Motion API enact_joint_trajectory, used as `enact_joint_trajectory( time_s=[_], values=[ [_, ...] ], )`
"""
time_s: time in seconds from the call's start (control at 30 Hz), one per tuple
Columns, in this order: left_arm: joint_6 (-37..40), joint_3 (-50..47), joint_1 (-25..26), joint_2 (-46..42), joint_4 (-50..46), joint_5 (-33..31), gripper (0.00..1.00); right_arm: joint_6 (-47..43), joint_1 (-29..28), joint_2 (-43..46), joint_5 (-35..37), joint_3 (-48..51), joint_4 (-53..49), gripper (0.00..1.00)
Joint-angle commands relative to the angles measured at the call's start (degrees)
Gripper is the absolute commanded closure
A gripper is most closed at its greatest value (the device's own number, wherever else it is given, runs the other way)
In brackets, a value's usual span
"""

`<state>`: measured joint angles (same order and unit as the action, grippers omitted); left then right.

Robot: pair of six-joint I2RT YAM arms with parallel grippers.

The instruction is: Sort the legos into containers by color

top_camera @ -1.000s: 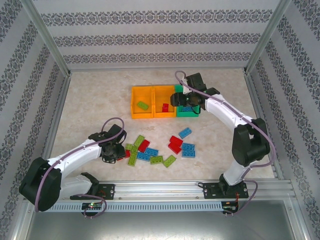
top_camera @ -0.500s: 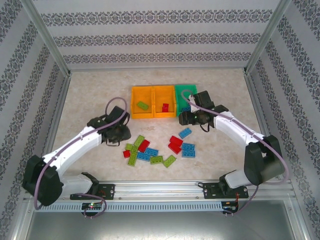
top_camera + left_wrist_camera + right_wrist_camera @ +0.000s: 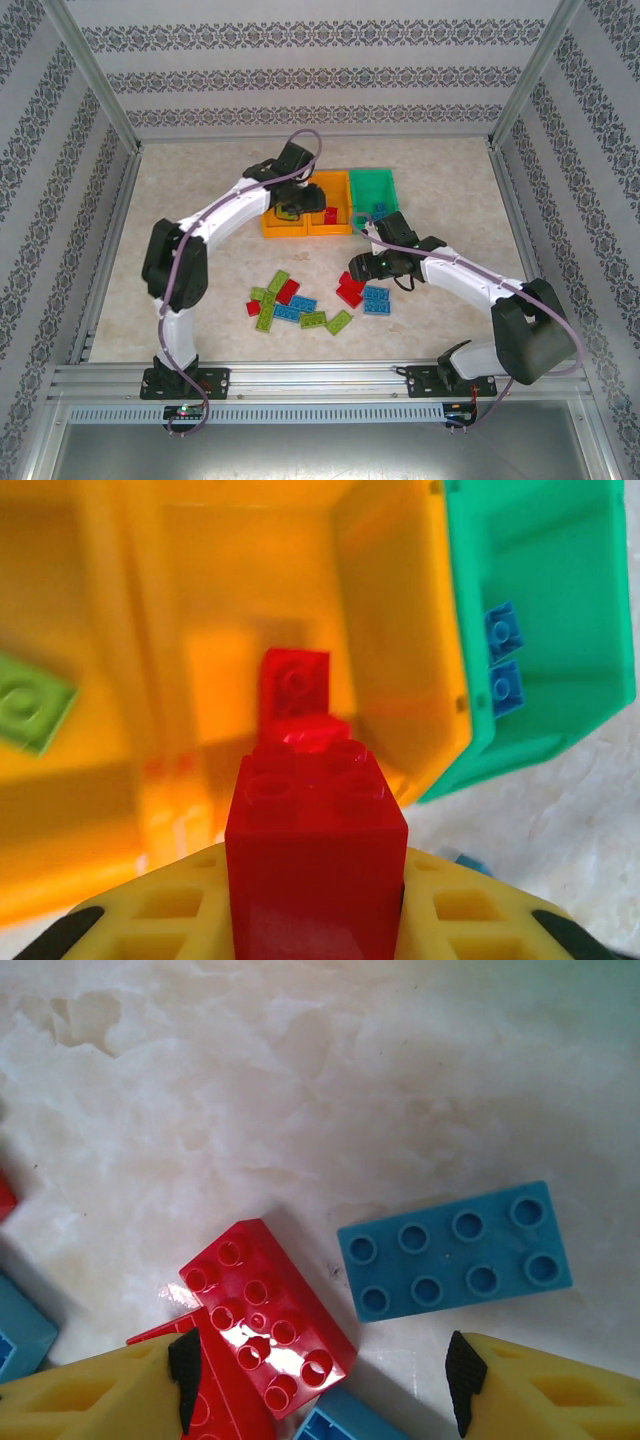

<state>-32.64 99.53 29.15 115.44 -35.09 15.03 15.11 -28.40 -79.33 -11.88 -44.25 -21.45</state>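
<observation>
Left pincer (image 3: 292,205) narrow, gripping red lego (image 3: 315,850). The middle orange bin (image 3: 395,650), which holds reds, is just ahead and below. Right pincer (image 3: 322,1378) wide over another red lego (image 3: 265,1325) on the surface (image 3: 300,1080), its long axis diagonal to the jaws.

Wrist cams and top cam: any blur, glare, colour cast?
Left wrist: the red studded plastic brick up close is sharp, the orange plastic bins behind go soft, worst at left. Right wrist: crisp, white glare spot on the loose red studded brick, greenish cast top right. Top external: even light, soft shadows.
</observation>
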Motion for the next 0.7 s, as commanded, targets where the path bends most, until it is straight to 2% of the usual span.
enact_joint_trajectory(
  time_s=[0.0, 0.2, 0.27, 0.47, 0.67],
  values=[
    [2.9, 7.7, -0.7, 5.7, -1.6, 3.1, 0.75, 0.9, -0.9, 1.2, -3.3, 0.7, 2.7, 0.32],
    [2.3, 16.8, -1.1, 12.6, -5.4, 3.1, 0.66, -1.8, -4.1, 0.9, -2.1, 0.6, 1.1, 0.30],
    [2.1, 17.5, -1.1, 12.8, -5.2, 3.3, 0.58, -2.3, -4.9, 0.6, -1.6, 0.3, 0.8, 0.30],
    [1.5, 16.1, -1.1, 10.5, -5.0, 2.8, 0.35, -4.0, -7.5, -3.0, 0.1, -2.8, -1.1, 0.30],
    [1.4, 10.1, -1.2, 5.1, -3.3, 1.3, 0.30, -4.1, -8.4, -6.3, -0.9, -4.5, -4.0, 0.32]
  ],
)
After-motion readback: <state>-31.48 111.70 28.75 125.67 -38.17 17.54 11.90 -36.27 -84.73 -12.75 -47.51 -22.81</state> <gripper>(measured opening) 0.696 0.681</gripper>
